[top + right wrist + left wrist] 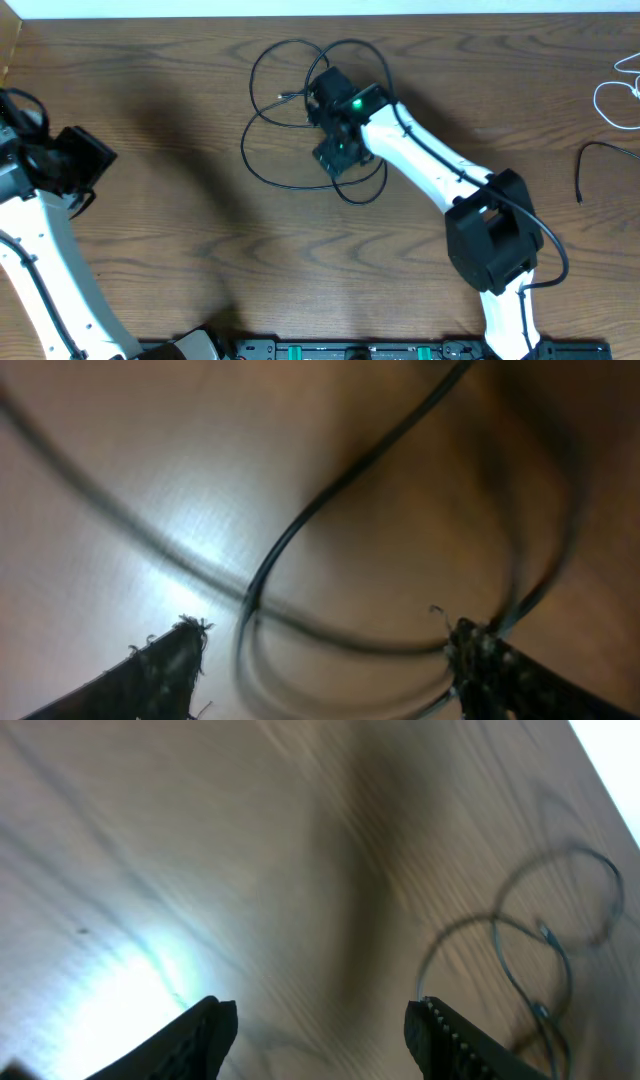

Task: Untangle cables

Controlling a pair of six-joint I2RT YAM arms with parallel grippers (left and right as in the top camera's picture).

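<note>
A long black cable (262,120) lies in several overlapping loops at the table's top middle. My right gripper (328,118) hovers over the middle of those loops. In the right wrist view its fingers (325,645) are open, with blurred black cable strands (290,550) running between and under them. My left gripper (88,165) is at the far left, away from the cables. Its fingers (320,1020) are open and empty over bare wood. The black loops (545,935) show at the right of the left wrist view. A white cable (618,95) and a short black cable (600,155) lie at the far right.
The wooden table (180,230) fills the views. The right arm (440,175) stretches from the front right across to the loops. The left arm (45,270) stands along the left edge. A black rail (350,350) runs along the front edge.
</note>
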